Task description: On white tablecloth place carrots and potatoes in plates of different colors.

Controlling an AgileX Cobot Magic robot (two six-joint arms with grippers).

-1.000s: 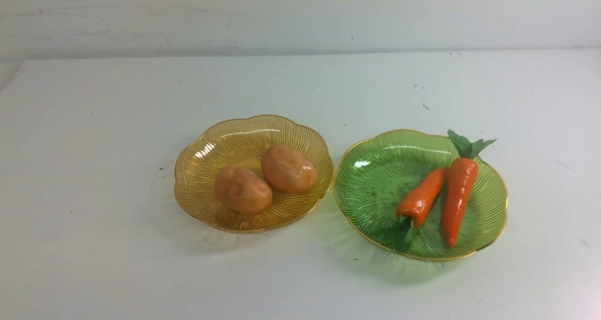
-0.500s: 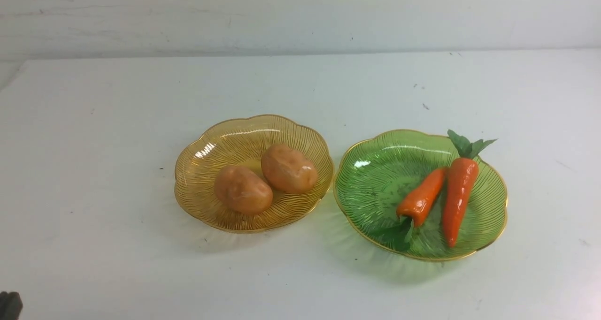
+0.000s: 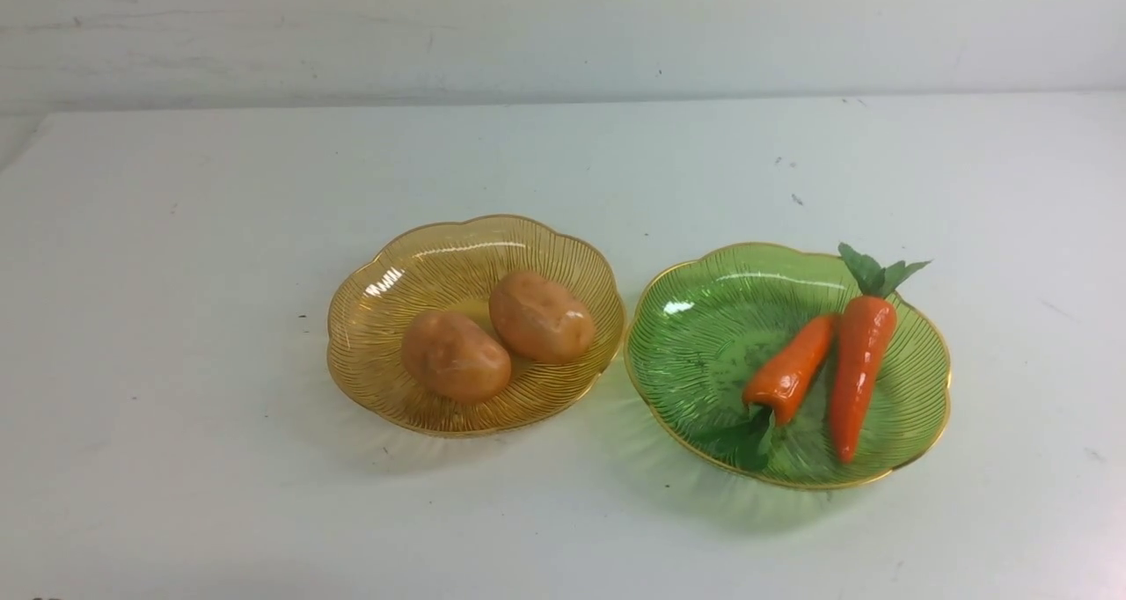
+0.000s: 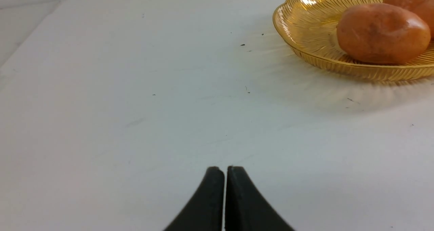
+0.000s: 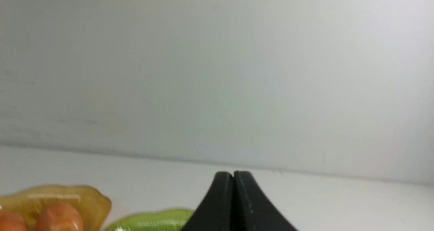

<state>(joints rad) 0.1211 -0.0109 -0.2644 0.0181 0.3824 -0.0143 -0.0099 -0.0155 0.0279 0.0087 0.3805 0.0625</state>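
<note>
I am seeing the white tablecloth (image 3: 176,230) covering the desk. The green plate (image 3: 704,336) is carrying both carrots (image 3: 858,371); just left of it, the amber plate (image 3: 378,318) is cradling both potatoes (image 3: 538,316). My left gripper (image 4: 225,170) and right gripper (image 5: 234,175) are sitting pressed together, empty.

**Robot body: visible parts**

Only fingertips are seen, in the wrist views alone. The left gripper (image 4: 225,170) is shown as two matte black fingers, broad at the base and curved inward to rounded tips, divided by a thin pale seam. The right gripper (image 5: 233,175) is of like black, tapered form, with tiny pale specks noted. No cables, screws or markings are resolved.
</note>
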